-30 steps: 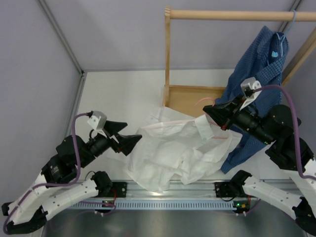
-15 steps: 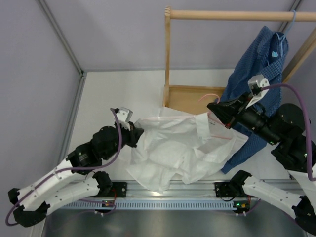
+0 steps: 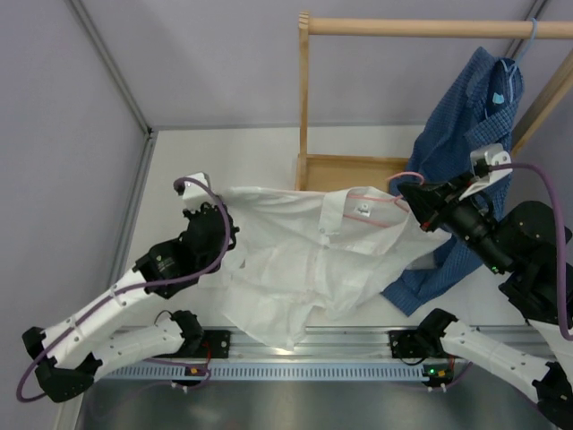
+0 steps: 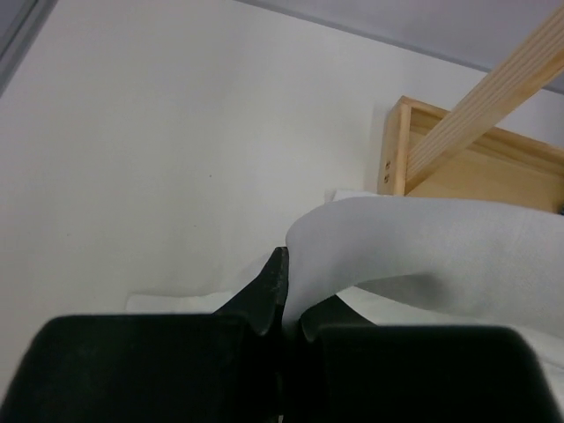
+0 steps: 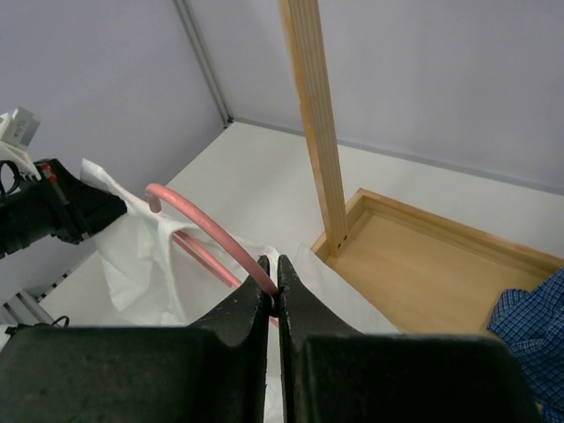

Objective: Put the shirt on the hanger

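One wooden clothes rack (image 3: 303,98) stands beyond both grippers. One large white thin-fabric button-up shirt (image 3: 295,269) stretches between them. The left gripper (image 4: 289,304) is closed, pinching the shirt's edge. One dark blue checked shirt (image 3: 466,125) hangs just beside the right gripper (image 5: 275,284), whose closed jaws clamp the single thin pink wire hanger (image 5: 211,231) at the white collar.

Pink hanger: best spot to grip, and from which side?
On the hanger, take the bare curved hook wire, coming from the right. It is the only stretch clear of the white shirt; the rest runs into the fabric. The right gripper is shut on it there, jaws across the thin wire.
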{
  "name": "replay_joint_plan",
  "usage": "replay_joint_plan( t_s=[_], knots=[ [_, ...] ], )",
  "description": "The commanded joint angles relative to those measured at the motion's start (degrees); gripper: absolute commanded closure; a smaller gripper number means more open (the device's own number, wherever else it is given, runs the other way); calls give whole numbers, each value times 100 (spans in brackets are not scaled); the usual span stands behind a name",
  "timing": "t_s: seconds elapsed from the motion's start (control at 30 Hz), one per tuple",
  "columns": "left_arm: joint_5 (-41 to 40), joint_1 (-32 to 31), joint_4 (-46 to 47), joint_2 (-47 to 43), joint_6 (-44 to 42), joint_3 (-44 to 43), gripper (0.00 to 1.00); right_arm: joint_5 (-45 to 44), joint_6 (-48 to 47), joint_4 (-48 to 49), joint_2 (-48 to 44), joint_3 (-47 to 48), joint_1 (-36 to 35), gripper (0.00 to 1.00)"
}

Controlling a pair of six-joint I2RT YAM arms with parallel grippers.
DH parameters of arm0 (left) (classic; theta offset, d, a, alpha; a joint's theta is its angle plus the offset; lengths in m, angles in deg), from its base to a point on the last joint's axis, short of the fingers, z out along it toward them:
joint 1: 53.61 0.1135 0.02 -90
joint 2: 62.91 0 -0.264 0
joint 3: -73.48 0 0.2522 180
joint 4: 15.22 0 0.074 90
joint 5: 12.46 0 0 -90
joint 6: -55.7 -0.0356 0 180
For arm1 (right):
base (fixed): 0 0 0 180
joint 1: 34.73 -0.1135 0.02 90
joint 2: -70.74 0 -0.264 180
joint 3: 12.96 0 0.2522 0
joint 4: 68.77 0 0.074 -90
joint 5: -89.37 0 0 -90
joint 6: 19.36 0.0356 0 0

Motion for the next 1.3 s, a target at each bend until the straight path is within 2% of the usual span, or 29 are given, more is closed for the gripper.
replay_joint_plan(
  t_s=[0.0, 0.23, 0.33, 0.37, 0.4, 0.43, 0.47, 0.53, 0.57, 0.6, 0.67, 0.7, 0.77, 0.8, 0.87, 0.93, 0.97, 1.03, 1.1, 1.27],
  knots=[
    [-56, 132, -329, 377, 146, -308, 100, -223, -114, 263, -53, 179, -35, 100],
    [1360, 132, 734, 264, -698, -449, 100, 94, -245, 263, 289, 503, -43, 100],
    [1109, 132, 744, 79, -1005, -677, 59, 94, -289, 254, 378, 644, -34, 100],
    [1116, 132, 709, 26, -1102, -721, 18, 94, -307, 254, 386, 688, -34, 100],
    [1186, 132, 709, -53, -1294, -765, 5, 68, -333, 245, 387, 715, -34, 100],
    [1360, 132, 717, -175, -1427, -835, 2, 59, -359, 228, 395, 767, -34, 100],
    [2076, 132, 735, -229, -1558, -1010, 2, 41, -386, 193, 395, 803, -34, 100],
    [3001, 132, 832, -168, -1971, -1378, 2, -29, -439, 9, 457, 899, -34, 100],
    [4015, 132, 840, -72, -2086, -1555, 2, -21, -448, -35, 474, 917, -34, 100],
    [4530, 132, 780, 86, -2270, -1757, 2, 40, -448, -71, 440, 900, -34, 100],
    [5567, 123, 631, 665, -2438, -2407, 2, 129, -421, -80, 352, 786, -34, 100],
    [6442, 114, 499, 911, -2682, -2644, 2, 216, -386, -80, 273, 759, -34, 100],
    [7046, 10, 34, 1571, -3061, -3286, 2, 357, -386, -193, 220, 768, -35, 100],
    [7223, -87, -133, 1773, -3489, -3479, 2, 549, -386, -255, 211, 803, -43, 100],
    [7015, -437, -538, 2265, -3956, -3972, 2, 708, -439, -448, 219, 891, -34, 100],
    [6359, -763, -854, 2730, -4152, -4384, 2, 928, -465, -493, 167, 865, -43, 100],
    [6154, -1086, -943, 2881, -4353, -4482, 2, 981, -474, -493, 141, 847, -35, 100],
    [5916, -1317, -1092, 3294, -4573, -4667, 2, 1183, -518, -493, 96, 812, -34, 100],
    [6081, -1380, -1119, 3505, -4732, -4677, 5, 1411, -553, -519, 79, 812, -34, 100],
    [6792, -1380, -1119, 3568, -4970, -4624, 21, 1509, -614, -590, 0, 759, -34, 100]
  ],
)
